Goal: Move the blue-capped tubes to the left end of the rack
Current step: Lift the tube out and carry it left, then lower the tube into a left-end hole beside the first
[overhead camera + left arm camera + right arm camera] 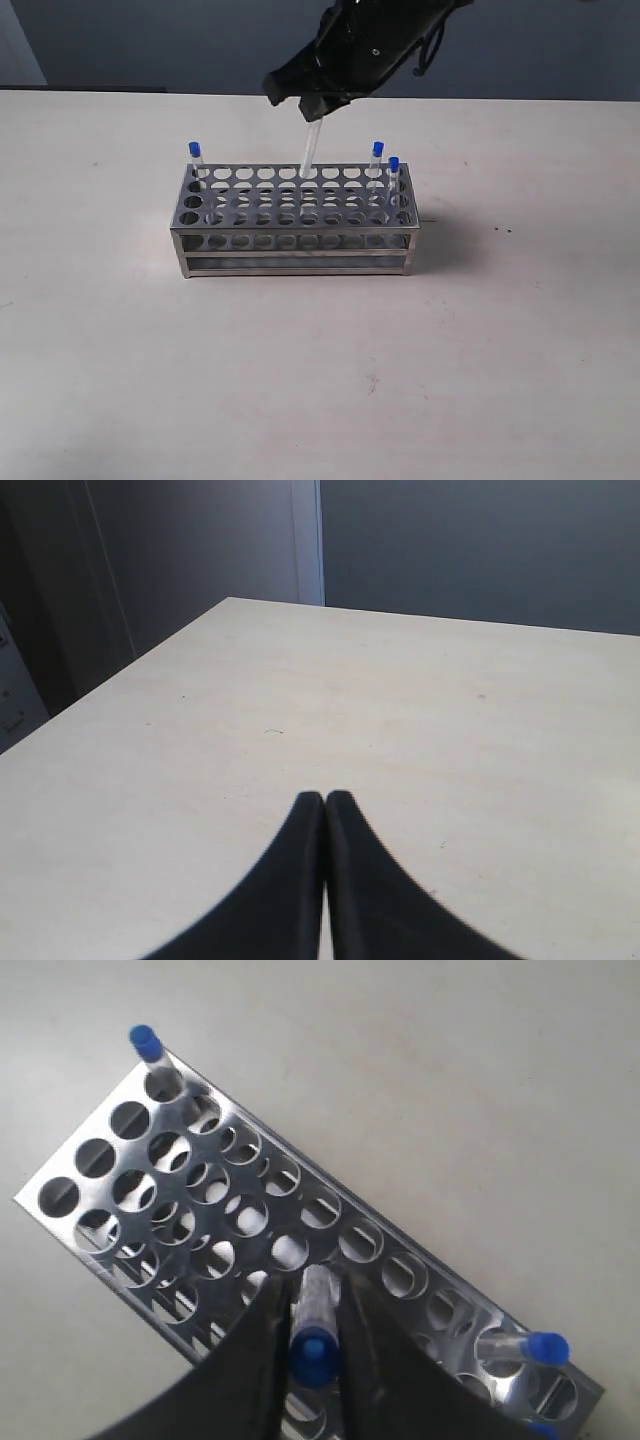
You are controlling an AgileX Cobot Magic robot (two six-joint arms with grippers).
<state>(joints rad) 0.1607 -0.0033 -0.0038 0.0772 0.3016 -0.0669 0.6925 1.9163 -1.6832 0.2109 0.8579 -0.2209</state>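
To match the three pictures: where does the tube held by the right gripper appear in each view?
Exterior view: the held tube hangs with its lower end at the back row of the rack, near the middle.
Left wrist view: not in it.
Right wrist view: between the dark fingers, over the rack, held tube.
Shared landmark: the lone tube at the rack's left end.

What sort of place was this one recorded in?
Likely a lab-style robot test bench: a metal test-tube rack holding blue-capped tubes on a pale table, a plain grey wall behind, and the right gripper gripping another tube.
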